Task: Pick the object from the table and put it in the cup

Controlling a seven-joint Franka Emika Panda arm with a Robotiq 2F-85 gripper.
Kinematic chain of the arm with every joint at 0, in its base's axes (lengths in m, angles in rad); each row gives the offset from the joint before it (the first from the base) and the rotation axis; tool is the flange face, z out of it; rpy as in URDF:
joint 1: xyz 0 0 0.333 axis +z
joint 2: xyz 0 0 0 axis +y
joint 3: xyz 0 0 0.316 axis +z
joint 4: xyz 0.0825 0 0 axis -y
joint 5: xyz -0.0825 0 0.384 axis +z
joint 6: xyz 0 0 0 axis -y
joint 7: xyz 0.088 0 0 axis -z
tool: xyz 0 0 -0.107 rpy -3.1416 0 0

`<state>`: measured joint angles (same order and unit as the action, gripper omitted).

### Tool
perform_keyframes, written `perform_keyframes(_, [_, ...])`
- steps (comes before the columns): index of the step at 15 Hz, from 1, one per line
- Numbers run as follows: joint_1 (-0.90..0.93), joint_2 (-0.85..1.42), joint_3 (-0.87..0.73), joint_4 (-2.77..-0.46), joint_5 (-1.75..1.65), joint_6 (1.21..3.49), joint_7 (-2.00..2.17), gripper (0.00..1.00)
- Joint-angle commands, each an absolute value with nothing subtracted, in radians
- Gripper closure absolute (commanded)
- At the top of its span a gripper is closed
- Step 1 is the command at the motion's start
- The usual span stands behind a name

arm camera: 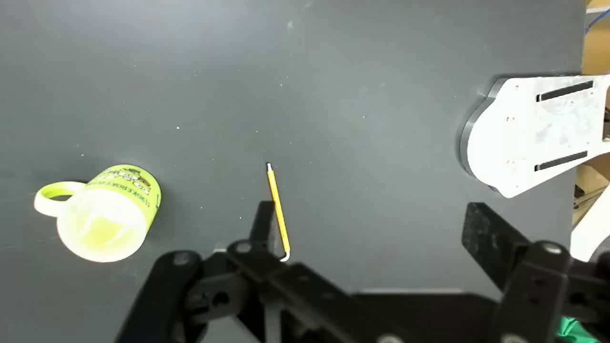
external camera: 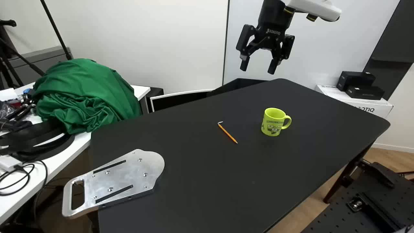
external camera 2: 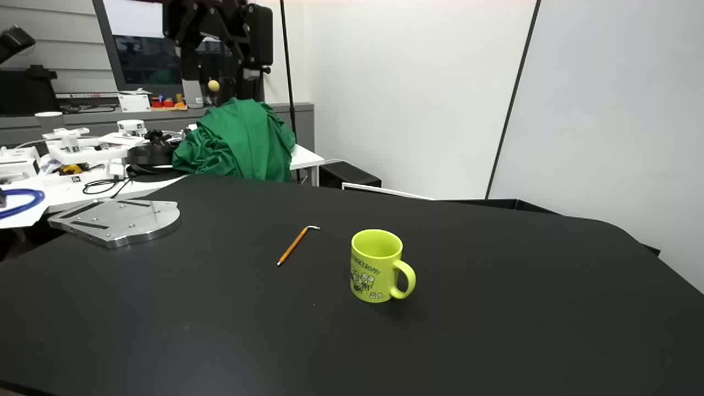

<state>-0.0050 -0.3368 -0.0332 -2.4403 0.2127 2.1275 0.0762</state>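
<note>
On the black tabletop [external camera: 207,181], near the lime-green handled mug [external camera: 270,127], lies the thin orange bent-tipped stick [external camera: 228,133], so the black gripper [external camera: 258,66], jaws apart, should centre over it and close crosswise.

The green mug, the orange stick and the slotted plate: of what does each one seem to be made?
Green mug: probably glazed ceramic, smooth, with printed figures, though plastic is possible. Orange stick: silvery bent end suggests bare metal; its evenly orange shaft could be painted metal or plastic. Slotted plate: likely bare machined metal, perhaps aluminium, silvery with a light sheen and clean-cut holes.
</note>
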Motion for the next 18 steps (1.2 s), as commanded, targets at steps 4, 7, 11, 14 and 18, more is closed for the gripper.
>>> perform_keyframes(4, [-0.009, -0.337, -0.030, -2.439, 0.213, 2.126, 0.075, 0.00])
perform_keyframes(7, [-0.009, -0.337, -0.030, -2.439, 0.213, 2.126, 0.075, 0.00])
perform_keyframes(11, [-0.018, -0.306, -0.031, -2.428, 0.179, 2.185, 0.048, 0.00])
perform_keyframes(14, [-0.034, -0.249, -0.033, -2.402, 0.114, 2.293, 0.028, 0.00])
perform_keyframes(18, [-0.048, -0.102, -0.043, -2.309, 0.069, 2.417, 0.032, 0.00])
